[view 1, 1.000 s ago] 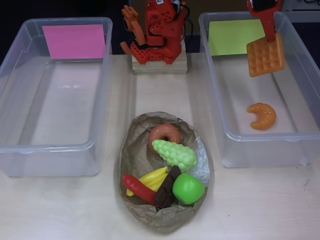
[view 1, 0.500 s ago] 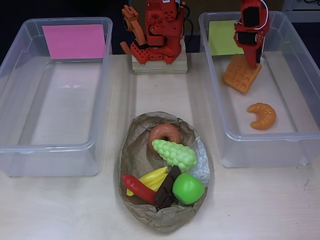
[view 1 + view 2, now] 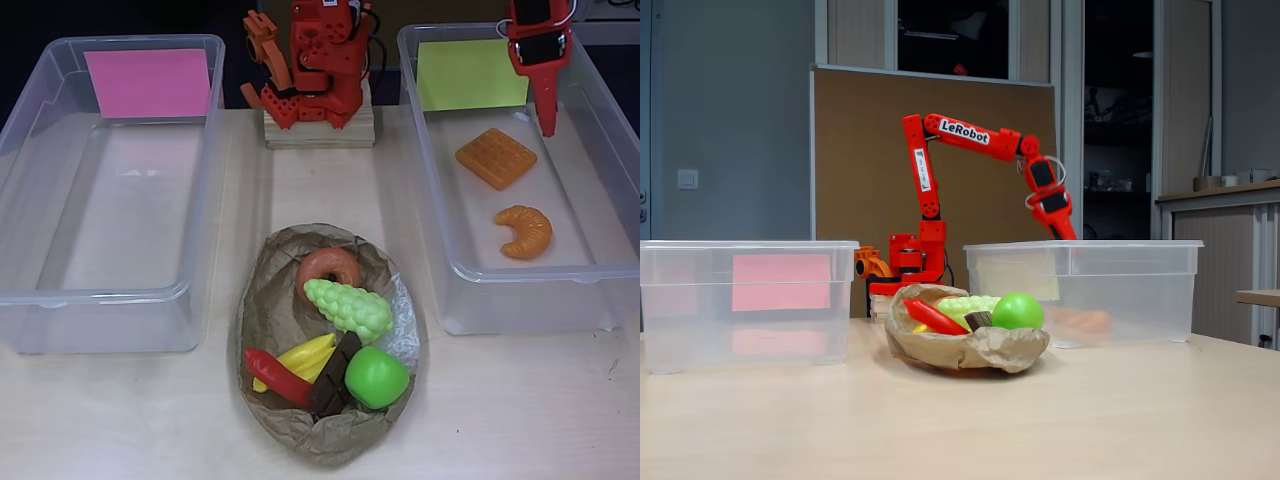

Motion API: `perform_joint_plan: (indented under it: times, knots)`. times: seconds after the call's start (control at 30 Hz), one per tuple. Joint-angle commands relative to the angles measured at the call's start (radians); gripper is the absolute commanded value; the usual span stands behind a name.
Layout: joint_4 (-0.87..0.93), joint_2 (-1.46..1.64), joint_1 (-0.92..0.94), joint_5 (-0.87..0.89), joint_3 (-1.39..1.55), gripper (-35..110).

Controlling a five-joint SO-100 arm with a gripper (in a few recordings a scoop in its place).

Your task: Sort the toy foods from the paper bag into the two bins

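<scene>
The paper bag [image 3: 300, 420] [image 3: 980, 352] lies open at the table's middle front. In it are a brown donut [image 3: 329, 268], pale-green grapes [image 3: 348, 307], a green apple [image 3: 376, 377] [image 3: 1018, 310], a red chili [image 3: 275, 375] [image 3: 935, 317], a yellow banana [image 3: 305, 355] and a brown chocolate bar [image 3: 336, 375]. In the right bin [image 3: 610, 210] [image 3: 1140, 290], with the yellow-green label [image 3: 470, 75], the orange waffle [image 3: 496, 157] lies flat, the orange croissant [image 3: 524, 231] nearer. My gripper [image 3: 548, 122] [image 3: 1067, 230] hangs over that bin's far right, open and empty, apart from the waffle.
The left bin [image 3: 30, 200] [image 3: 680, 300] with the pink label [image 3: 148, 82] [image 3: 780, 282] holds nothing. The arm's red base [image 3: 315, 75] stands on a wooden block between the bins at the back. Bare tabletop lies in front of the bins around the bag.
The waffle left my gripper and now lies flat on the right bin's floor. The gripper rose and swung right, away from it.
</scene>
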Motion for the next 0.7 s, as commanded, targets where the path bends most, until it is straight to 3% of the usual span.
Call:
perform_joint_plan:
  times: [0.0,0.13,0.23,0.33,0.5,0.67]
  knots:
    - [0.222,0.094,0.141,-0.336,-0.252,25]
    - [0.385,0.107,0.368,-0.715,-0.468,23]
    - [0.400,0.127,0.552,-0.957,-0.477,24]
    - [0.403,0.107,0.744,-1.085,-0.437,26]
    - [0.255,-0.009,0.997,-1.285,-0.342,27]
    - [0.207,-0.218,1.124,-1.322,-0.387,32]
